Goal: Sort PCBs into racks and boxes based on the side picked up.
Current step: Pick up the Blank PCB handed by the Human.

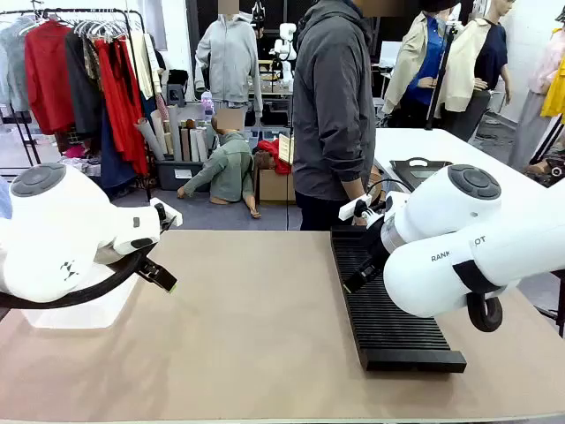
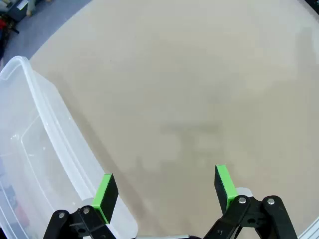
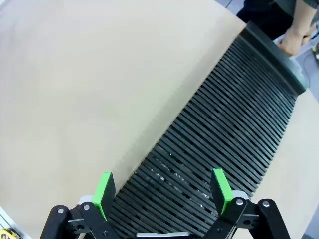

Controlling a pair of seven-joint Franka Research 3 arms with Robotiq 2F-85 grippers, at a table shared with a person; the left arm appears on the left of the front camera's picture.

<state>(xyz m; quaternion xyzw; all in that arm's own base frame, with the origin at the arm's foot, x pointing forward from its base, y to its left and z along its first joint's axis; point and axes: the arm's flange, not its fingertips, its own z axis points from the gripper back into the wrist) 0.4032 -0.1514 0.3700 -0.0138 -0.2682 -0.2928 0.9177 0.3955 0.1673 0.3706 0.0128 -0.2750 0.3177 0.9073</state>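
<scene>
While both arms hang over the worktop point(image 1: 247, 344), the middle is wide open. Bare tan surface runs from the left arm across to the rack point(image 1: 388, 305).

Rack sits right of centre, long axis near-to-far. Its near end stops a little short of the worktop's near edge. Its far end reaches the far edge, where the person point(image 1: 334, 115) stands. Its left long edge borders the bare stretch.

Left fingers point(image 2: 105, 196): spread wide, gripping nothing. In the left wrist view the box point(image 2: 35, 149) lies along the picture's left side. Its rounded rim runs diagonally down to just beside one green pad, and the other pad is over bare worktop. Beyond the box, the worktop's edge and some floor show at the top left corner.

Right fingers point(image 3: 222, 188): also spread, gripping nothing. In the right wrist view they hang above the rack, apart from it. One pad is over the slots, the other about at the rack's long edge where it meets the worktop. From there the rack runs diagonally away to the top right. The person's hand point(image 3: 289, 42) is at that far end by the worktop edge; can't tell if it touches the rack. The side left of the rack is all open worktop.
</scene>
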